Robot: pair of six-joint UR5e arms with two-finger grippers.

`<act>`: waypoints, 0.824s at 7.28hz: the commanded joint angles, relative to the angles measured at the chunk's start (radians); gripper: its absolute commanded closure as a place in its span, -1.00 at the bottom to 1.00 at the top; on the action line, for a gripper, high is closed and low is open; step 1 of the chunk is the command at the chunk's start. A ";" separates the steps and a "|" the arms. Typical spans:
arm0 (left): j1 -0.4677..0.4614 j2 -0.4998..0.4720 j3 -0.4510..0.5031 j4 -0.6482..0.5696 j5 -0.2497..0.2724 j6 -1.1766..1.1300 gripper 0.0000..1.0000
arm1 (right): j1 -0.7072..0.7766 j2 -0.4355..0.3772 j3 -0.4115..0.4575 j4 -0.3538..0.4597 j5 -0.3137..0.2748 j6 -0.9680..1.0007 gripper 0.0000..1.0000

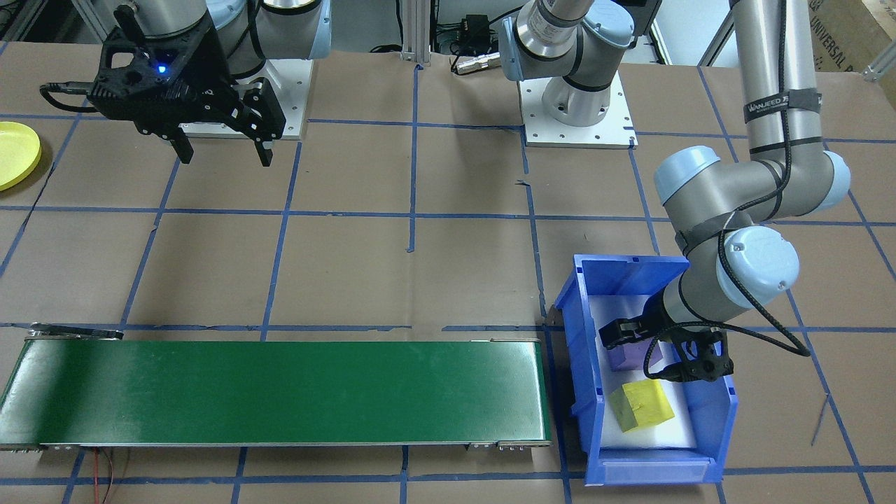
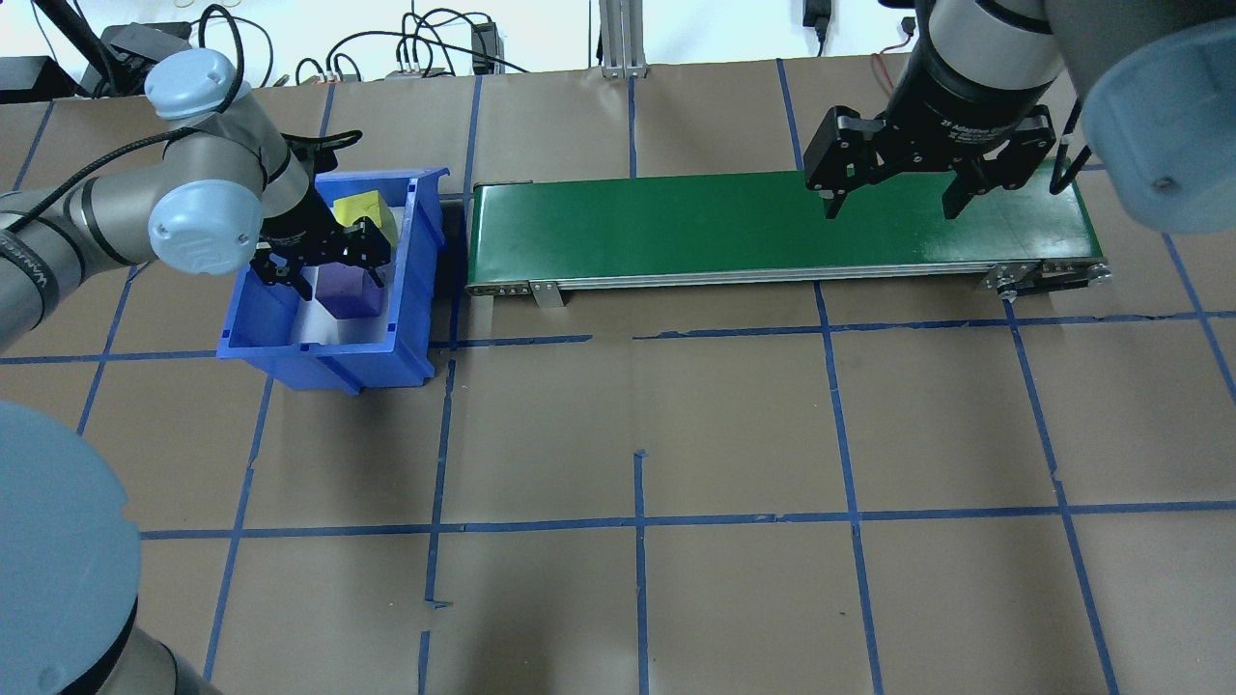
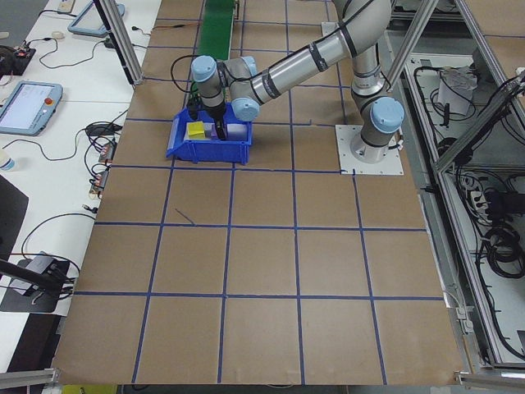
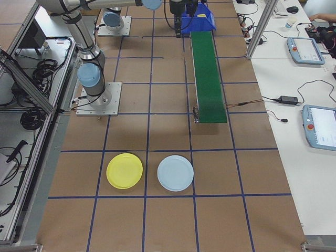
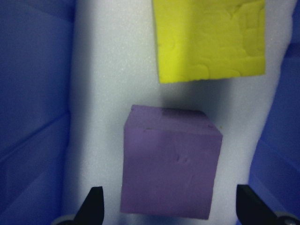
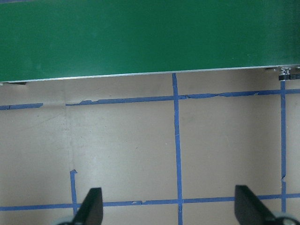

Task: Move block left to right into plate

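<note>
- Front-facing: the left hand (image 1: pixel 633 344) sits inside the blue bin (image 1: pixel 586 392), fingers spread around the purple block (image 1: pixel 628 357), not yet pinching; the yellow block (image 1: pixel 642 405) lies at the purple one's 6 o'clock. The plate (image 1: pixel 15 154) waits at the far 9 o'clock edge, with no block in it.
- Overhead: the right hand (image 2: pixel 893 203) hangs spread and holding nothing over the table beside the green conveyor (image 2: pixel 676 232).
- Left wrist: both fingertips flank the purple block, clear of it.
- Judgement: barely begun; grasp, transfer and placing remain.
</note>
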 commanded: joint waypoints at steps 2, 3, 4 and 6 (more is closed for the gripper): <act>0.000 -0.020 -0.004 0.047 -0.048 0.003 0.55 | 0.000 0.000 0.000 0.000 0.000 0.000 -1.00; -0.002 0.010 0.010 0.048 -0.049 -0.006 0.55 | 0.000 0.000 0.000 0.000 -0.002 0.000 -1.00; -0.003 0.076 0.013 0.032 -0.043 -0.003 0.55 | 0.000 0.000 0.000 0.000 -0.002 0.000 -1.00; -0.029 0.252 0.028 -0.033 -0.056 -0.005 0.54 | 0.000 0.000 0.000 0.000 -0.002 0.000 -1.00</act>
